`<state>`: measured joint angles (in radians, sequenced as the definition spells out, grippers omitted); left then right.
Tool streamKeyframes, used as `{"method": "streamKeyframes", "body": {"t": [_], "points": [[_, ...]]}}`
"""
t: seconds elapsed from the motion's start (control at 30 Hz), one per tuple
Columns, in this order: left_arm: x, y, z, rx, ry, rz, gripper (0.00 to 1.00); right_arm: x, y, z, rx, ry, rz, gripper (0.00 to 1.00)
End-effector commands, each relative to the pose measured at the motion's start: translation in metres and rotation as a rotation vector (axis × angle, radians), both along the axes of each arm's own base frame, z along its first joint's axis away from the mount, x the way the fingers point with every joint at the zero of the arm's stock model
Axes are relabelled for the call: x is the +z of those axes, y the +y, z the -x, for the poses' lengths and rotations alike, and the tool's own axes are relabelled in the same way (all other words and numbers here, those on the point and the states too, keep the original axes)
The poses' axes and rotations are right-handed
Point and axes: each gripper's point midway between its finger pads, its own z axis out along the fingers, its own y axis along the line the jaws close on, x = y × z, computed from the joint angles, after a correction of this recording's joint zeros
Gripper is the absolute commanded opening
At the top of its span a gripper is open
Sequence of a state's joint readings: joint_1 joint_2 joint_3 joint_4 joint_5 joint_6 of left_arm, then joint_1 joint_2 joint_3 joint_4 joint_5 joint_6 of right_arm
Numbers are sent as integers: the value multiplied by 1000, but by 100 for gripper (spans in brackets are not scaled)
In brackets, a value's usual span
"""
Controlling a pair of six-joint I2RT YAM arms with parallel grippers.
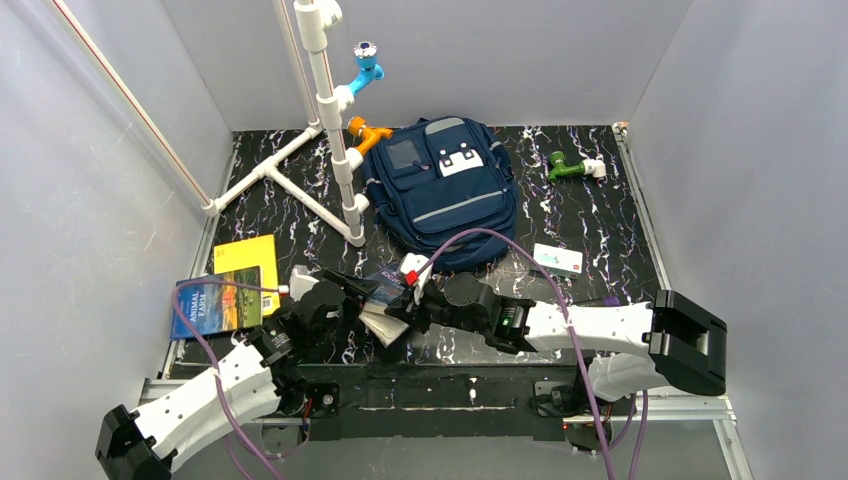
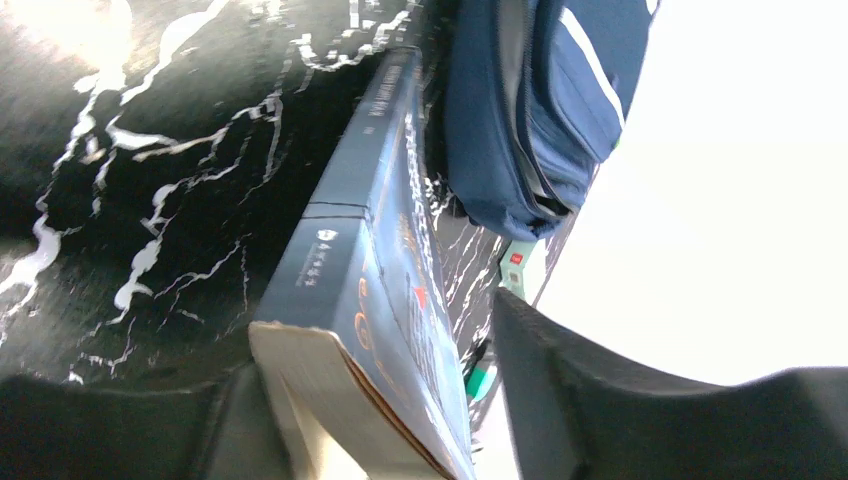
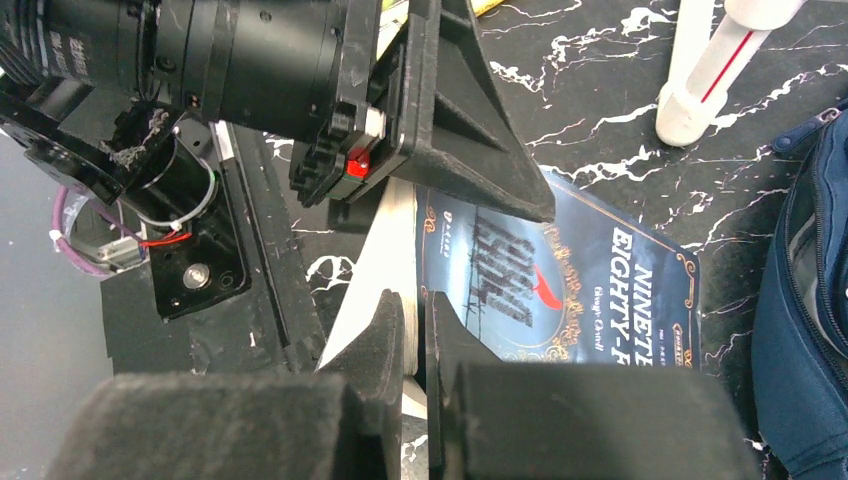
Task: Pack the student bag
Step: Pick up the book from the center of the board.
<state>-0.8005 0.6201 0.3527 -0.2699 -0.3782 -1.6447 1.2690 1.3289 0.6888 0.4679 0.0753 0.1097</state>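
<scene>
Clamping the book (image 3: 480, 300), right gripper (image 3: 415, 335); title (image 3: 640, 285) half-hidden.

I'm looking down on a black marble-look tabletop (image 1: 600, 215) veined in white and faint purple, boxed in on three sides by plain, pale grey panels: a back wall (image 1: 540, 60), a left wall (image 1: 80, 210) and a right wall (image 1: 760, 150). A thin white strip with a red line (image 1: 130, 100) runs diagonally across the left wall. A frame of white plastic pipes (image 1: 330, 110) stands at the back left, its feet spread over the dark surface. Silver metal rails (image 1: 700, 405) edge the near side. The light is bright and even. In the left wrist view it throws a white glare patch (image 2: 50, 25) onto the glossy top.
</scene>
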Motion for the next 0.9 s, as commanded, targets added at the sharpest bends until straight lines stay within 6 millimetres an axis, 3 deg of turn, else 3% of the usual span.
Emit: {"method": "streamKeyframes", "body": {"t": [0.0,0.1,0.13,0.23,0.33,0.37,0.47,0.57,0.7,0.87], "points": [[42,-13,-11,-65,-148,35,46,36,4,1,5,-11,-108,1],[51,-14,-5,-108,-178,34,9,36,4,1,12,-8,-75,4],[51,-13,-2,-122,-178,28,0,34,3,1,7,-1,-50,17],[56,-10,9,-184,-184,-14,0,31,-3,3,4,29,34,61],[67,-18,19,-303,-239,-37,0,30,-19,1,-37,57,120,92],[72,-23,22,-353,-265,-47,0,29,-26,-1,-52,66,155,98],[84,-40,32,-557,-363,-127,0,31,-48,-8,-75,112,235,98],[92,-49,43,-719,-380,-211,0,34,-73,-34,-144,222,242,98],[120,-54,42,-782,-478,-242,0,21,-113,-65,-230,427,259,98],[153,-63,36,-847,-502,-186,0,23,-142,-82,-240,623,115,98]]}}
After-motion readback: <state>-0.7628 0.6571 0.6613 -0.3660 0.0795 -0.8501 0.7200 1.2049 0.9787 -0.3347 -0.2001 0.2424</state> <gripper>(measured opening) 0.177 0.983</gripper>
